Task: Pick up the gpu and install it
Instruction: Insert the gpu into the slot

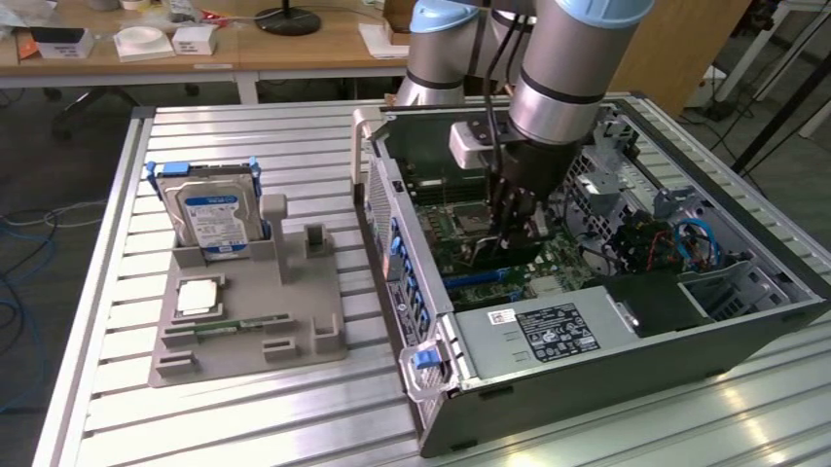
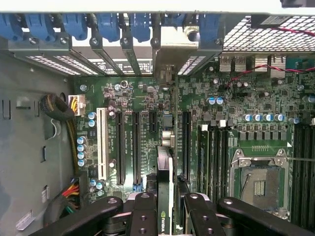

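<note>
Your gpu (image 2: 165, 187) stood on edge over the motherboard (image 2: 236, 98) — thin, black-faced, green logo showing — with its silvery bracket (image 2: 176, 44) at the far end.

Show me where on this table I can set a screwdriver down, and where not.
Bare slats of the table lie between the gray parts holder and the near edge, and behind the hard drive. Crowded: inside the computer case, where the gripper grips the gpu above the motherboard.

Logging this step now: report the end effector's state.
End effector: closed on the gpu, holding it edge-on above the motherboard slots.
</note>
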